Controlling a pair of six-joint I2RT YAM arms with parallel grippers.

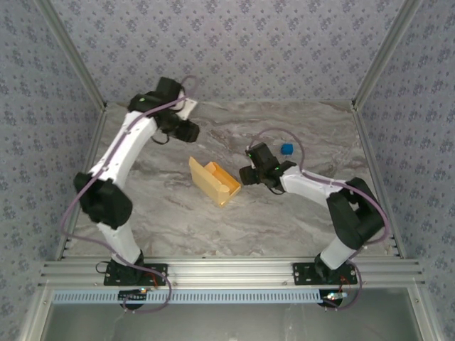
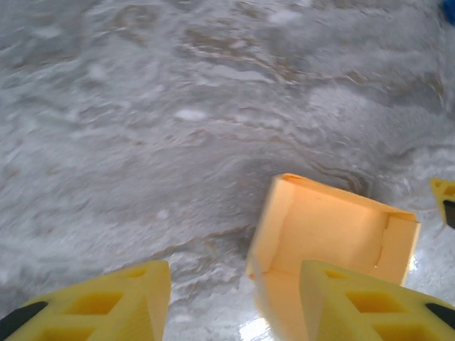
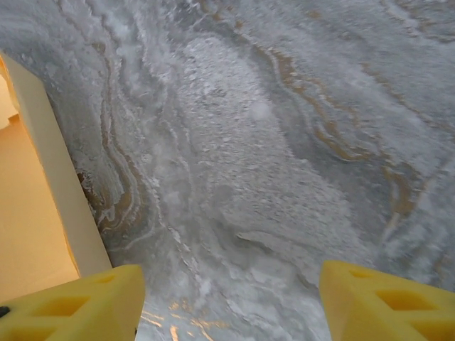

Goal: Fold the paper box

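**Paper box half-formed mid-bench, both sets of fingers open and empty**

Top view: the paper box (image 1: 213, 182) sits on the marble bench (image 1: 178, 224), lying diagonal. Its walls are up and the top is open, w/ a taller flap standing on its near-left side. The left fingers (image 1: 188, 131) hang beyond the box's far-left end, apart from it, no contact. The right fingers (image 1: 247, 175) are just beside the box's right end; can't tell from here whether they touch. A small blue object (image 1: 286, 149) lies further right of the box, past the right wrist, well apart from the card.

Left wrist view: the left fingers (image 2: 106, 305) are spread wide w/ bench and part of the box's wall showing between them, holding nothing. The box (image 2: 327, 234) is ahead, in line w/ the right-hand finger, open side facing the camera so the inner walls and corner folds show. A yellow tip w/ a black pad sits just beside the box's right wall at the frame edge. The blue object (image 2: 449, 11) is a sliver well beyond the box.

Right wrist view: the right fingers (image 3: 387, 302) are also wide open, w/ grey marble (image 3: 270, 177) in the gap and nothing gripped. The box (image 3: 28, 234) is at the left-hand finger, w/ its pale wall edge running down behind that fingertip; contact can't be told.
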